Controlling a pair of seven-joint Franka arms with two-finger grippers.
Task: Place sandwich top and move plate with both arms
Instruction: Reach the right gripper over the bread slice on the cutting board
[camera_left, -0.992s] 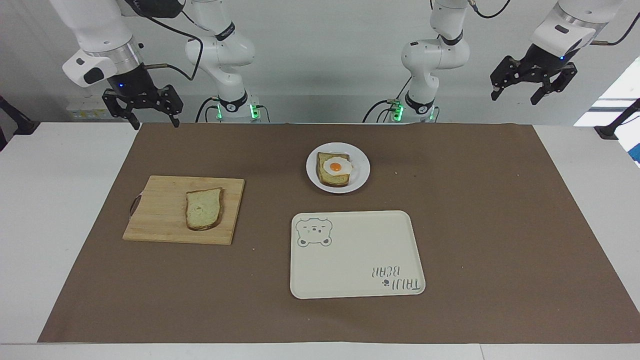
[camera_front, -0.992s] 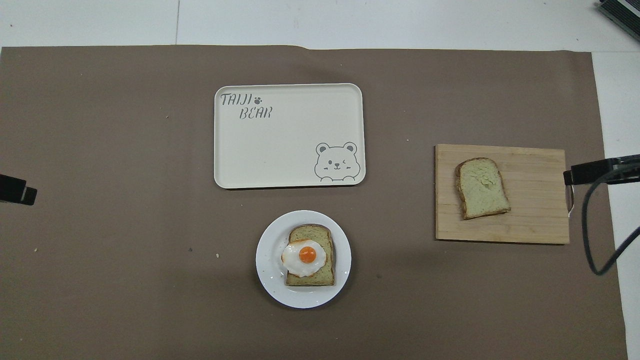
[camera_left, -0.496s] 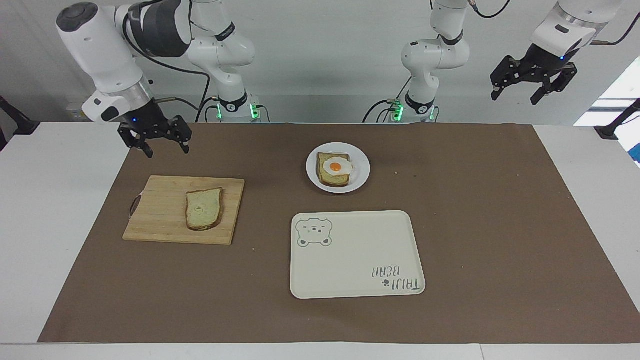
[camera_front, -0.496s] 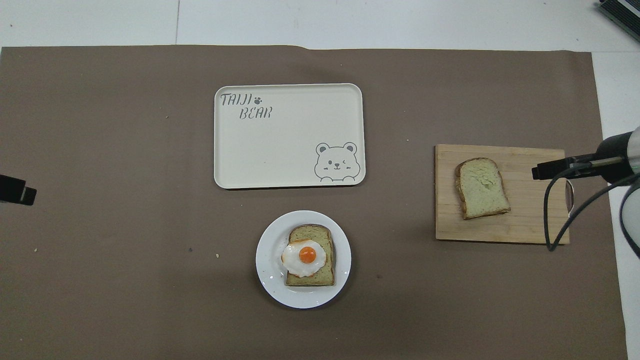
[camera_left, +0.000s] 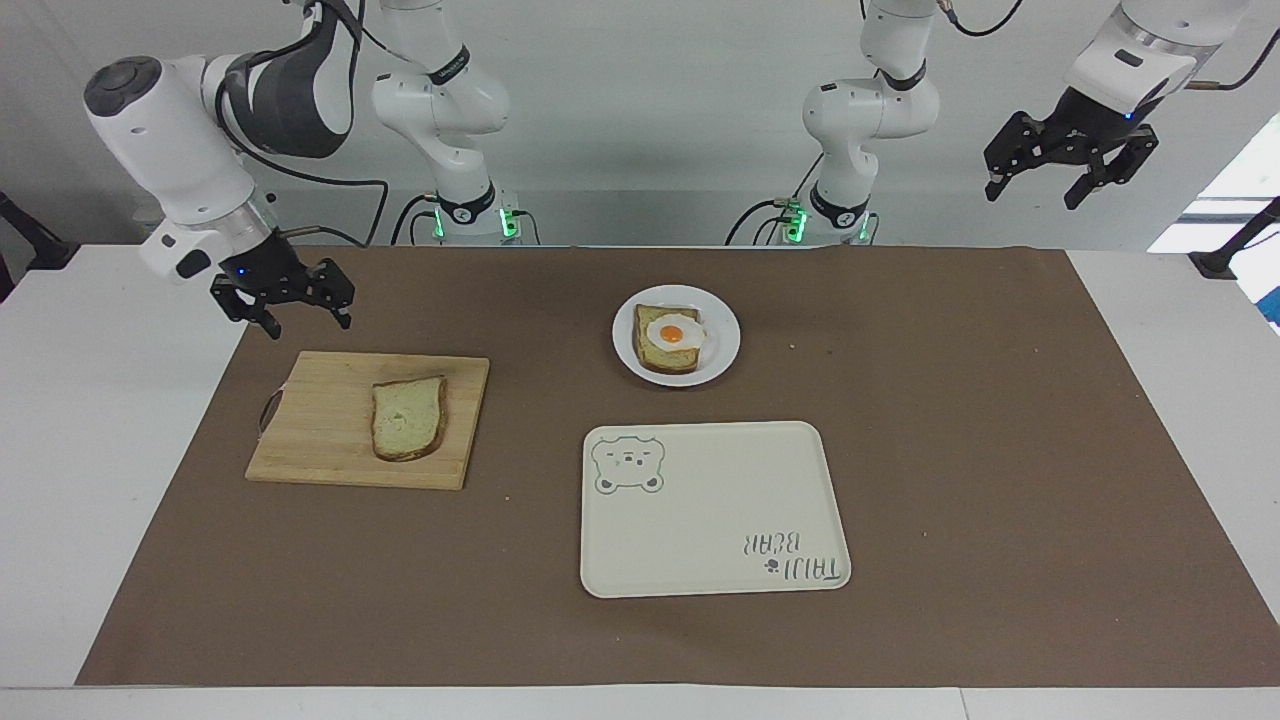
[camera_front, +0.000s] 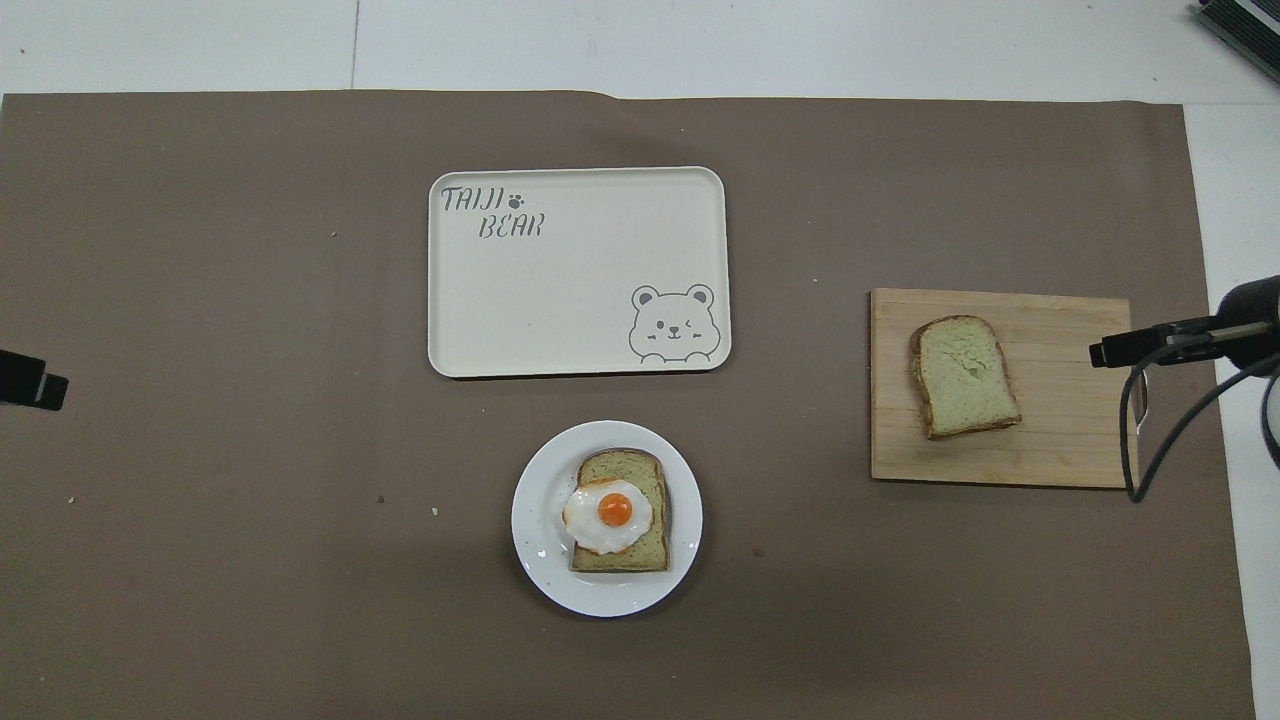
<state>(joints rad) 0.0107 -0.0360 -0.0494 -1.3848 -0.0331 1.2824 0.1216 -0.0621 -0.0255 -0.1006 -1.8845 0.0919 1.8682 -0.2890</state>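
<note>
- At the right arm's end of the table, a wooden cutting board (camera_left: 368, 419) is laid on the brown mat (camera_left: 950, 400), and the sandwich top (camera_left: 408, 418) is lying flat on it, untouched.
- The right gripper (camera_left: 281, 297) is held in the air with fingers spread wide and nothing between them, above the board's outer edge on the handle side; no contact with board or bread is seen.
- In the overhead view only a dark part of that arm and its cable show at the frame edge beside the board.
- The plate (camera_left: 722, 335) is set near the middle of the mat, nearer to the robots than the tray (camera_left: 720, 560).
- A bread slice (camera_left: 655, 355) with a fried egg (camera_left: 672, 333) on top is carried on the plate.
- The tray, cream with a bear drawing, is seen bare, just apart from the plate.
- The left gripper (camera_left: 1072, 160) is held high over the left arm's end of the table, fingers spread wide, nothing gripped; that arm is waiting.
</note>
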